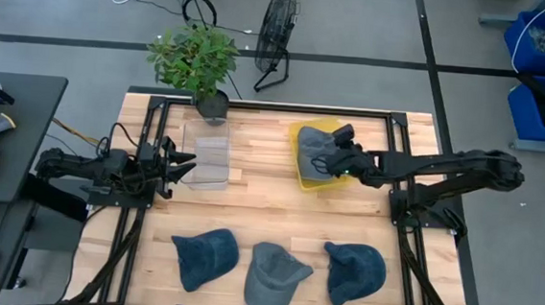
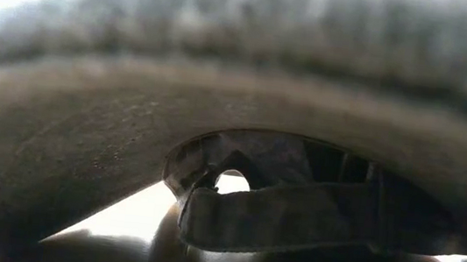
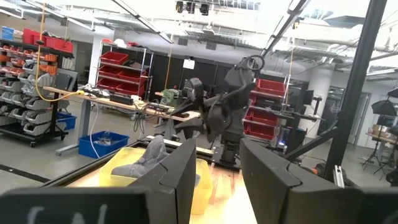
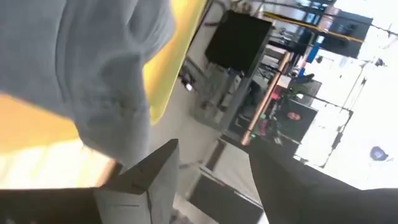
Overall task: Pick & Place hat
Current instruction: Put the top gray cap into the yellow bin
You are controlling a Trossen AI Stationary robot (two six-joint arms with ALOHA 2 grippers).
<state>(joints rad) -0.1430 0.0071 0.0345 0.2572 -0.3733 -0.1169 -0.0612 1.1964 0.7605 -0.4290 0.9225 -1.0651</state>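
A grey hat [image 1: 313, 151] lies in a yellow bin [image 1: 301, 180] on the table's far right part. My right gripper [image 1: 333, 149] hovers over that bin, open. In the right wrist view its fingers [image 4: 211, 180] stand empty, with the grey hat [image 4: 106, 68] and the bin's wall [image 4: 168, 68] just beyond them. My left gripper [image 1: 187, 163] waits open at the table's left, beside a clear container [image 1: 210, 158]. The left wrist view shows the open fingers [image 3: 217, 180], the bin [image 3: 118, 165] and the hat [image 3: 146, 163] far off.
Three caps lie along the near edge: a blue one [image 1: 206, 254], a grey one [image 1: 274, 273] and a blue one [image 1: 356, 269]. A potted plant [image 1: 202, 61] stands at the far edge. A cap [image 2: 124, 163] and its back strap [image 2: 294, 217] fill the low view.
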